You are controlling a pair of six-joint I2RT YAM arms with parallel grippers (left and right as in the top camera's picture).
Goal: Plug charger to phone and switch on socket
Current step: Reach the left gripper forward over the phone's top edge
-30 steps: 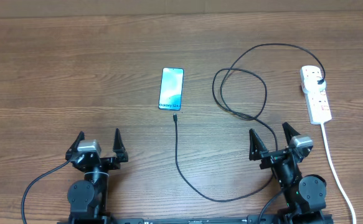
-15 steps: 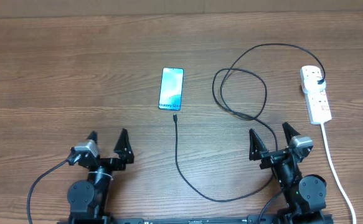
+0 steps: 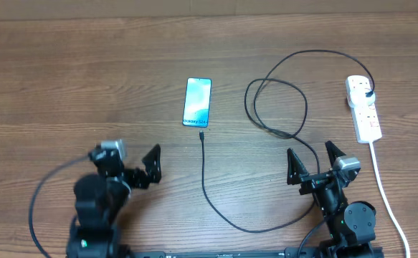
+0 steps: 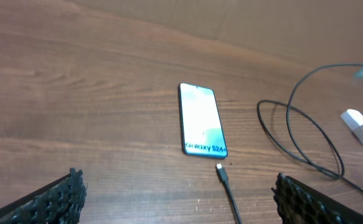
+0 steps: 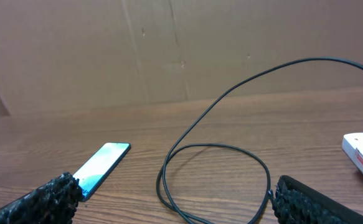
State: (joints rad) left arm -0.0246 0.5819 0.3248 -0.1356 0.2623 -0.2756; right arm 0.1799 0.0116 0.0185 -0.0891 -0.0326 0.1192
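Find charger (image 3: 202,158) lying on counter (image 3: 65,86), tip just short of phone (image 3: 197,102), not inserted. See its other end seated in socket (image 3: 363,107), far right; cannot tell switch state. Jaws on both arms spread, holding nothing. Judge task barely begun: insertion, switching still to do.

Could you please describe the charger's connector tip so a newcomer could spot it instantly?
Find the lit blue phone on the table. Just off its near end, apart from it, lies the connector tip. It ends a thin black cable, unlike the white cord of the power strip.
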